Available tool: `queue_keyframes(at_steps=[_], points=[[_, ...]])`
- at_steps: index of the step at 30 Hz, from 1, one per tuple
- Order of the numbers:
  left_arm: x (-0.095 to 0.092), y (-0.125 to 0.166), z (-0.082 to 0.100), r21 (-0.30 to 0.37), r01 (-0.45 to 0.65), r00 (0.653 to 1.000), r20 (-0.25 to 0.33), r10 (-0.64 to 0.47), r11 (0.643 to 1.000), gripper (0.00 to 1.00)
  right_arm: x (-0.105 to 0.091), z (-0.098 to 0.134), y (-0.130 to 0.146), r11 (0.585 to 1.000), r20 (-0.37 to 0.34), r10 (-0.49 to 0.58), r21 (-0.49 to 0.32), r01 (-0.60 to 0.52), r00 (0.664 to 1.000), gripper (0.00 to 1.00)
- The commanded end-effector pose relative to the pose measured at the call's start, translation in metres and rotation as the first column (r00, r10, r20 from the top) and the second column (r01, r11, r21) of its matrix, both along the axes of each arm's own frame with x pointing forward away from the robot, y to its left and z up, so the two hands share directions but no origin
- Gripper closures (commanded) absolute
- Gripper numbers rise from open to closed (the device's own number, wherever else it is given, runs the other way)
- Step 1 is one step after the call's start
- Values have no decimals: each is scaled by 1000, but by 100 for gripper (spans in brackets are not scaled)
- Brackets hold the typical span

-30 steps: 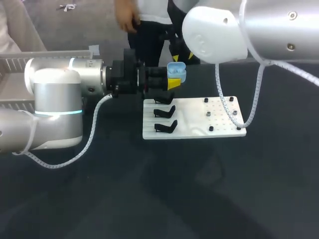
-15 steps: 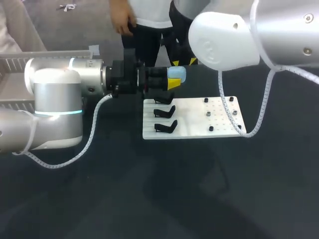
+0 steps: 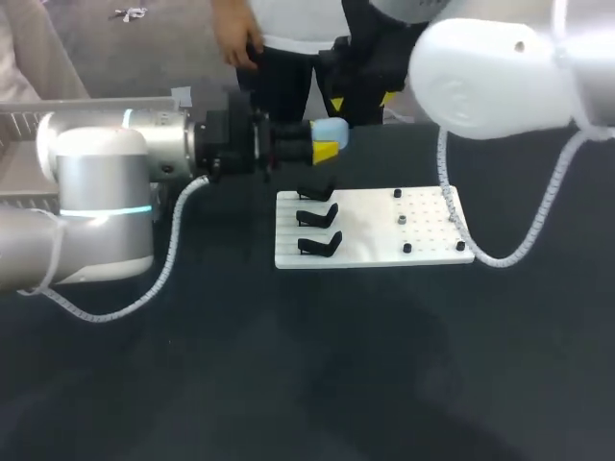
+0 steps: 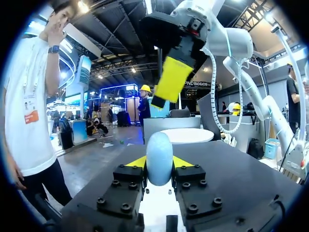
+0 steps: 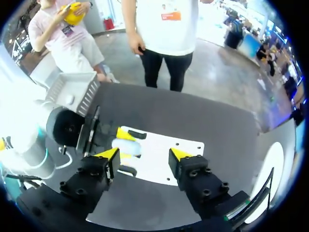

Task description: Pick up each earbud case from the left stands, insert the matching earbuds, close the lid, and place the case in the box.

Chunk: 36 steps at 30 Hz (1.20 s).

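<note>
Dark tabletop (image 3: 288,365), with a white board (image 3: 370,245) lying mid-table. Three black stands (image 3: 320,243) line the board's left side, all three bare. Small dark pieces (image 3: 402,219) dot its right side; they are too small to say whether any are earbuds.

The left gripper (image 3: 325,150) is held level over the board's far-left corner, fingers clamped from both sides on the pale blue earbud case (image 4: 159,157). The case lid looks closed and points toward the right arm. Judgement: it is held out this way so the other arm can work on it.

The right gripper (image 5: 145,154) hangs high above the board with fingers wide apart and nothing between them.

A grey slatted tray (image 3: 38,120) at the far left is likely the box. A whitish case is visible in it.
</note>
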State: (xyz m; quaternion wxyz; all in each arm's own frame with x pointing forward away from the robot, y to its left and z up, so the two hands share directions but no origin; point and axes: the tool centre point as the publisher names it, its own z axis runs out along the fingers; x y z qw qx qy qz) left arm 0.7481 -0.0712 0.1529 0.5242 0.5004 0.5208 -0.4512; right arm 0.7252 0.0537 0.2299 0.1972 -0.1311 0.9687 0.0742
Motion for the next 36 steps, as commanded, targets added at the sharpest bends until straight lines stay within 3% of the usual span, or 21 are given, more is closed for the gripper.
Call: queue_keyframes(at_steps=[1,7,10,13,20,26,31,33,36], points=[[-1,54,17,10,-89,995,46,89,996,100,-32,9,-11,1000,83,8,21,-10,997,0],[25,144,32,67,-253,960,141,242,965,100,-51,11,-9,1000,68,9,-4,-9,998,0],[37,190,34,65,-324,935,175,309,944,100,-59,9,-5,1000,48,5,-14,-4,999,0],[38,219,36,70,-376,913,196,357,924,100,-65,6,1,1000,33,4,-18,-3,999,0],[49,290,16,86,-503,851,222,475,860,100,-71,-1,13,1000,-2,-9,-11,9,1000,0],[54,318,-8,143,-587,805,201,558,797,100,-73,-8,18,1000,-25,-14,-11,14,1000,0],[62,333,-41,191,-629,776,205,596,754,100,-72,-16,19,1000,-36,-10,5,10,999,0],[67,338,-55,196,-625,781,162,604,756,100,-72,-17,18,1000,-32,-11,14,12,999,0],[73,339,-60,220,-607,795,163,585,764,100,-72,-19,16,1000,-28,-14,24,14,1000,0]])
